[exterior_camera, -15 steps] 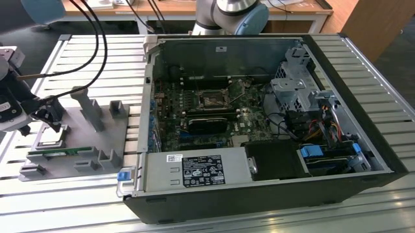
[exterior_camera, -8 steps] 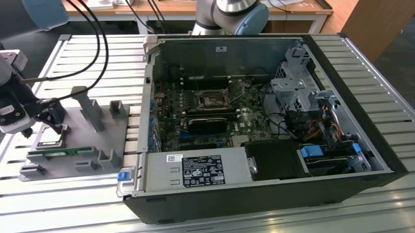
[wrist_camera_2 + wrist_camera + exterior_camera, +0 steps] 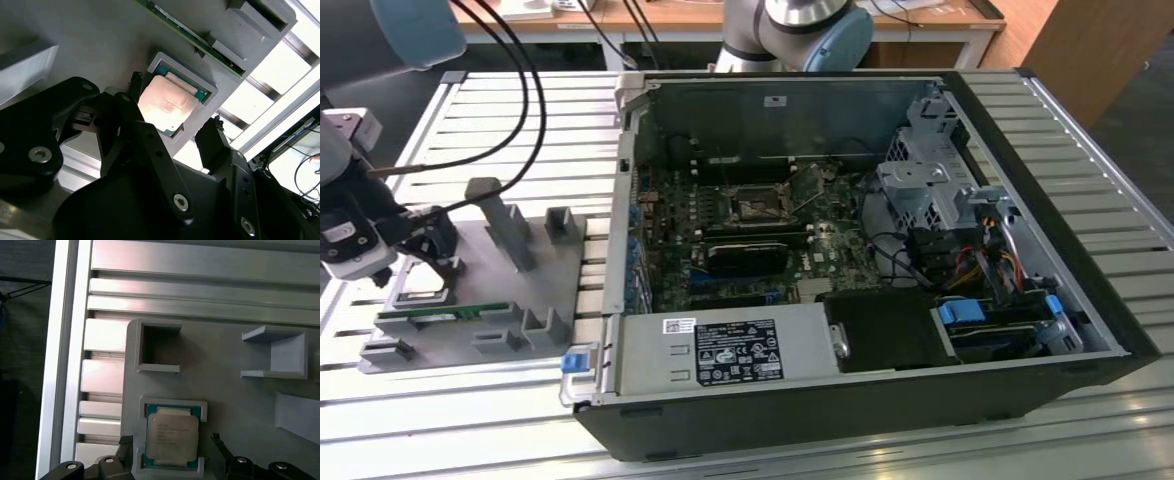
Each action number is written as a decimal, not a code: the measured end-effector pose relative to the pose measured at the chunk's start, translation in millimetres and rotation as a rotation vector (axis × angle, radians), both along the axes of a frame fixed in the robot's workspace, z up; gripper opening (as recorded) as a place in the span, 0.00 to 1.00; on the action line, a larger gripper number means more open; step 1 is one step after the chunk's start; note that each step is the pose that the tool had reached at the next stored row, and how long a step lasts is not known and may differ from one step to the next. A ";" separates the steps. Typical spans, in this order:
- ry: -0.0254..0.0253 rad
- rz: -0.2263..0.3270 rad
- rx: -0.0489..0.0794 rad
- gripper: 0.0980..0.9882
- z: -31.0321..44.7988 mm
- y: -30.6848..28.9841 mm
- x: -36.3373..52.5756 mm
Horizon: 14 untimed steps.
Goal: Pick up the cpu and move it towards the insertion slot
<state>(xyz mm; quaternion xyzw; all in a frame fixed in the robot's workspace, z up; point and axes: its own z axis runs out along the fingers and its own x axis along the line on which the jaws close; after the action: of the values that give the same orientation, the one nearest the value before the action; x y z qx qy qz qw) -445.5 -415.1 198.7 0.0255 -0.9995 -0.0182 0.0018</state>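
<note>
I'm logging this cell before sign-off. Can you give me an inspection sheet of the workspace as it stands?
Surface: slatted metal table carrying a grey fixture plate.
Job's things: cpu seated in its pocket on the plate; insertion slot on the board inside the open computer case.
Clutter: green memory stick on the plate.
Grippers: gripper over the cpu, fingers open on either side, not gripping.
Cables: black cables run to the wrist; coloured wires inside the case.
Surroundings: wooden desk behind.

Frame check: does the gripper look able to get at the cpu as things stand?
Likely yes: the gripper hangs open over the cpu, jaws either side of it, and the cpu lies uncovered in its holder.
</note>
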 end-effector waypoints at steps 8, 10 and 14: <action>-0.0001 -0.011 0.000 0.68 -5.4 0.6 2.0; 0.0000 -0.013 0.000 0.68 -6.8 0.7 2.0; 0.0000 -0.015 0.000 0.68 -10.0 1.2 2.0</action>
<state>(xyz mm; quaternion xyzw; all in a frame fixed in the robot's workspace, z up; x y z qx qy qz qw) -443.5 -413.9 188.6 0.0178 -0.9997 -0.0182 0.0017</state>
